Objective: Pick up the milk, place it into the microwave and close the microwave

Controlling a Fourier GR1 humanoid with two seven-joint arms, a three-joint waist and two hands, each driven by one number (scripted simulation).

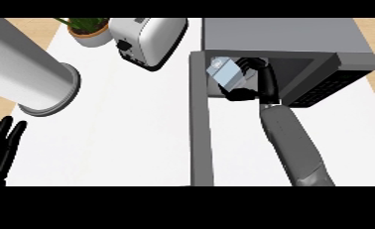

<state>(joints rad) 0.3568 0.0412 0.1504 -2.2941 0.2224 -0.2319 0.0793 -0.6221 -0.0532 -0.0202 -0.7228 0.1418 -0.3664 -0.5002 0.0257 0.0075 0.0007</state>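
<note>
Head view: right robot hand (253,77) inside microwave (293,37) mouth, fingers curled round milk (225,72). Pickup done, carton at cavity, not yet released. Door (200,124) open, left of forearm; closing remains. Left robot hand (9,141) resting open, far left over counter (124,124).

bright, even light; faint shadows

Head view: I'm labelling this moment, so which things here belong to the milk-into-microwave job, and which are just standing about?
Part of the job:
- milk carton, held at the microwave's opening
- microwave
- microwave door, swung open
- right hand, fingers curled round the carton

Standing about:
- toaster
- potted plant
- grey cylinder
- left hand, resting open at the left edge
</note>
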